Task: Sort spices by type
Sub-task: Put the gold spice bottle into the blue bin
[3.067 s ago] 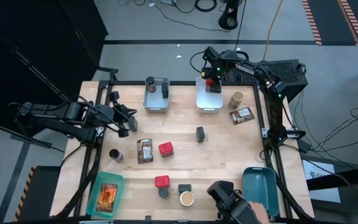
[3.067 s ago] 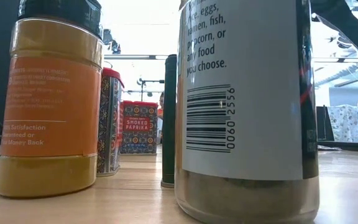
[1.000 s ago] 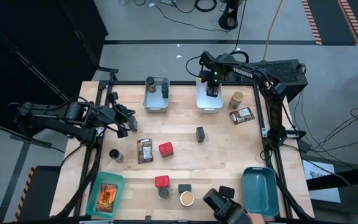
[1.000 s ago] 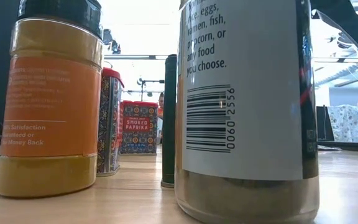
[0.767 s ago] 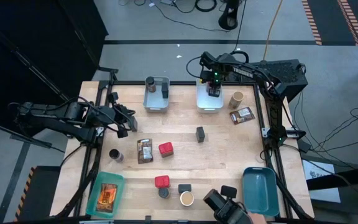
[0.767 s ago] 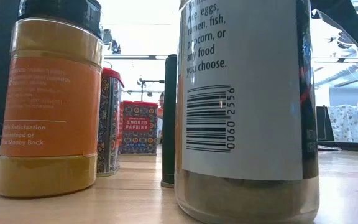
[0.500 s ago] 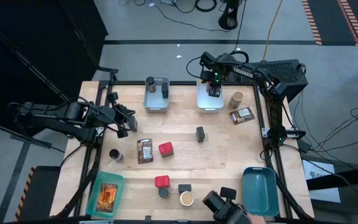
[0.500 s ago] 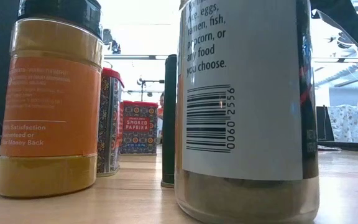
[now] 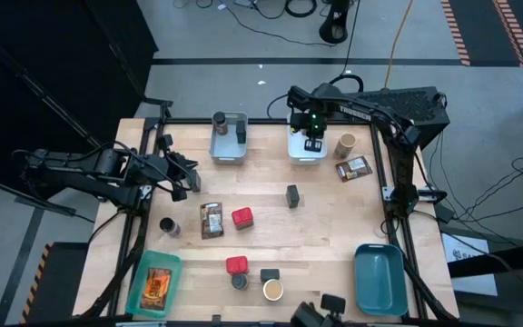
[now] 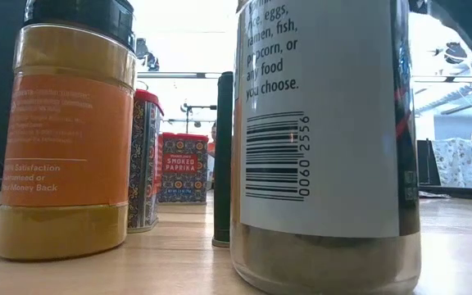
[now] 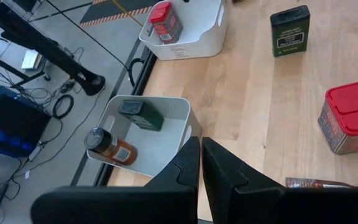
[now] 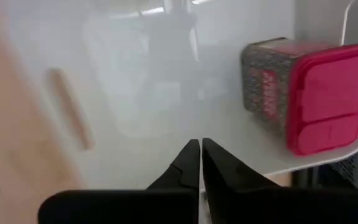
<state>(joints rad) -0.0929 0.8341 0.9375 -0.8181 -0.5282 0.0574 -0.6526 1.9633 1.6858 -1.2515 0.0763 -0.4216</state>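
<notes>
— Over the white bin (image 9: 305,145) at the far edge of the worktop (image 9: 334,218), what is the right gripper (image 9: 314,134) doing?

— It hovers above the bin with its fingers pressed together, holding nothing. A red tin (image 12: 309,93) sits inside that bin, near one wall; in the right wrist view its pink-red lid faces sideways, so I cannot tell if it stands or lies.

— And the left gripper (image 11: 200,163)?

— Pinched shut and empty, at the worktop's left edge, near the grey bin (image 9: 228,138). That bin holds a dark-lidded jar (image 11: 109,145) standing upright and a dark green tin (image 11: 141,114).

— Where are the loose spices?

— Spread over the wood: a red tin (image 9: 241,217) beside a flat packet (image 9: 211,220) whose long axis runs front to back, a dark tin (image 9: 292,195) mid-worktop, another packet (image 9: 353,168) lying crosswise at right, and a tan-topped jar (image 9: 272,290) upright at the near edge.
</notes>
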